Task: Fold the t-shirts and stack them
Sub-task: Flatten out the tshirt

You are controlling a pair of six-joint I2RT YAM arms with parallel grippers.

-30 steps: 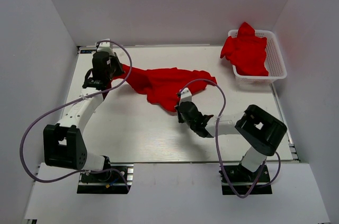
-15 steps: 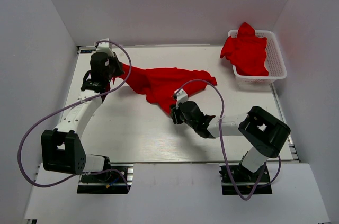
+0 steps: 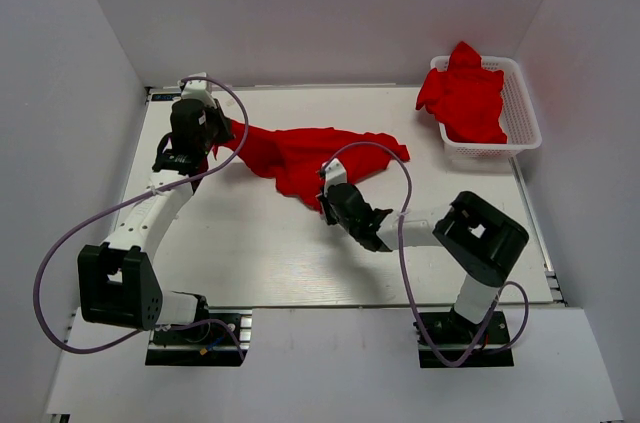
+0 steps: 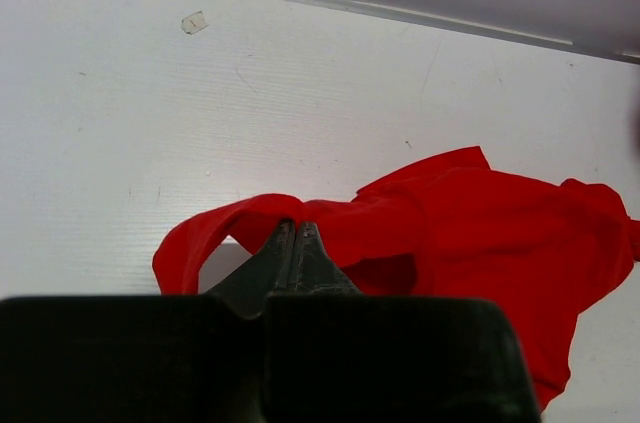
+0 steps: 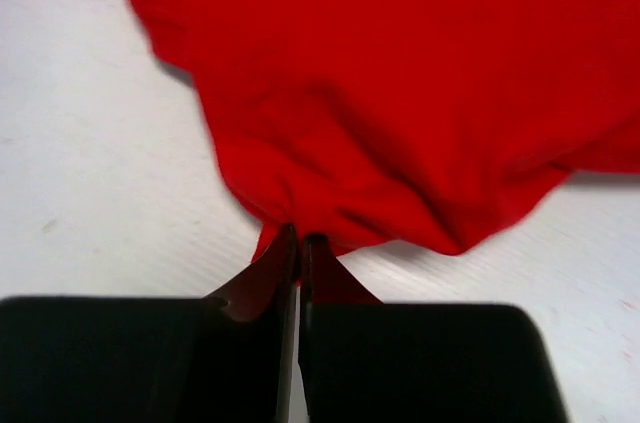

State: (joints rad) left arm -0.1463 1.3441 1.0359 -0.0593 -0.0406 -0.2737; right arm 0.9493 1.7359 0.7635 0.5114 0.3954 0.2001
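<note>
One red t-shirt (image 3: pixel 310 158) lies crumpled and stretched across the middle of the table. My left gripper (image 3: pixel 212 136) is shut on its left end, pinching a fold of the cloth (image 4: pixel 300 218) at the fingertips (image 4: pixel 296 233). My right gripper (image 3: pixel 325 193) is shut on the shirt's near lower edge (image 5: pixel 300 213), the cloth pinched between the fingertips (image 5: pixel 300 240). More red t-shirts (image 3: pixel 465 93) are piled in the white basket (image 3: pixel 522 113) at the far right.
The white lattice basket stands against the right wall at the back. White walls enclose the table on the left, back and right. Purple cables loop from both arms over the table.
My right gripper has moved left and a little farther from the bases, drawing the shirt's lower edge with it. The left gripper has barely moved.
</note>
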